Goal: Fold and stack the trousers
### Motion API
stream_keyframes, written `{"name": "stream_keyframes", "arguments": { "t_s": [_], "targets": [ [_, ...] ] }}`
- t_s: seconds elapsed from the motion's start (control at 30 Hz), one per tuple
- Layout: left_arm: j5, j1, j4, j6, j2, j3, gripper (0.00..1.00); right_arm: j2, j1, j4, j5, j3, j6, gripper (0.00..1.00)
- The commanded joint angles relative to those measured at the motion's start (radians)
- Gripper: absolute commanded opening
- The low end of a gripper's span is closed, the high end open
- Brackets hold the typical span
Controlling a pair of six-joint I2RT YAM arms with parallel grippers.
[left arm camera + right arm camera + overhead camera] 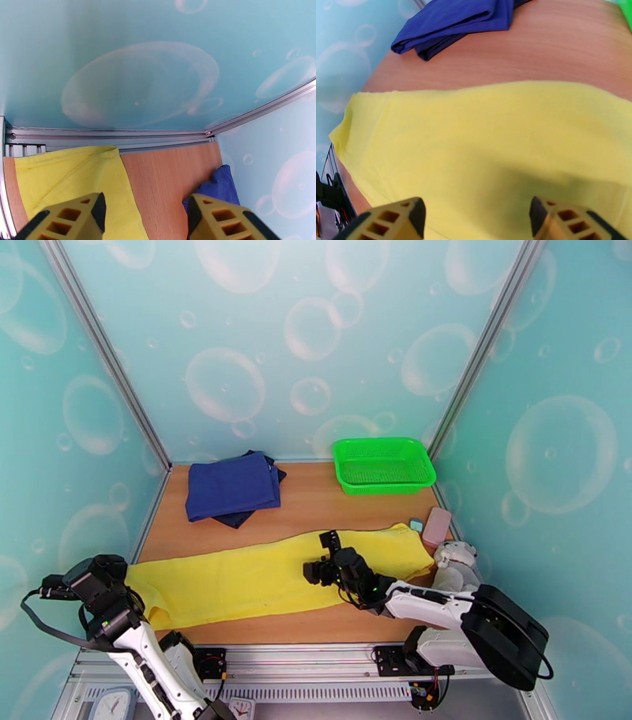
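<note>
Your trousers [237, 579] lie stretched across the worktop [316, 504], your left claw [146, 207] spread wide at their left end, your right claw [477, 207] wide above them.

1. I see a folded navy cloth pile [231, 489] at the far left of the wooden table [316, 504].
2. A green basket [387, 489] sits far right, well apart from it.
3. A pink block [436, 527] and a white soft toy [456, 564] crowd the right edge.
</note>
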Motion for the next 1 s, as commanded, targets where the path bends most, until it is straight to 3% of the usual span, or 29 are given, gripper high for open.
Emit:
{"name": "stream_keyframes", "arguments": {
  "t_s": [0.0, 0.1, 0.2, 0.27, 0.43, 0.6, 0.8, 0.97],
  "targets": [
    [0.053, -0.020, 0.067, 0.035, 0.070, -0.073, 0.63, 0.063, 0.049, 0.118, -0.016, 0.017, -0.028, 0.75],
    [0.004, -0.039, 0.075, -0.050, 0.161, -0.148, 0.64, 0.130, 0.107, 0.116, 0.017, 0.079, -0.039, 0.76],
    [-0.228, -0.102, -0.031, -0.152, 0.309, -0.088, 0.67, 0.194, 0.151, 0.079, 0.023, 0.154, -0.048, 0.77],
    [-0.318, -0.118, -0.089, -0.185, 0.414, -0.042, 0.68, 0.226, 0.168, 0.084, 0.018, 0.177, -0.045, 0.78],
    [-0.273, -0.110, 0.003, -0.192, 0.543, -0.101, 0.68, 0.280, 0.172, 0.117, -0.010, 0.197, -0.020, 0.78],
    [-0.323, -0.120, 0.057, -0.196, 0.625, -0.143, 0.68, 0.275, 0.172, 0.092, -0.012, 0.204, -0.012, 0.79],
    [-0.356, -0.120, 0.076, -0.209, 0.613, -0.173, 0.67, 0.277, 0.171, 0.073, 0.019, 0.220, 0.000, 0.80],
    [-0.315, -0.123, 0.116, -0.205, 0.648, -0.197, 0.64, 0.347, 0.156, 0.000, 0.076, 0.265, 0.058, 0.82]
  ]
}}
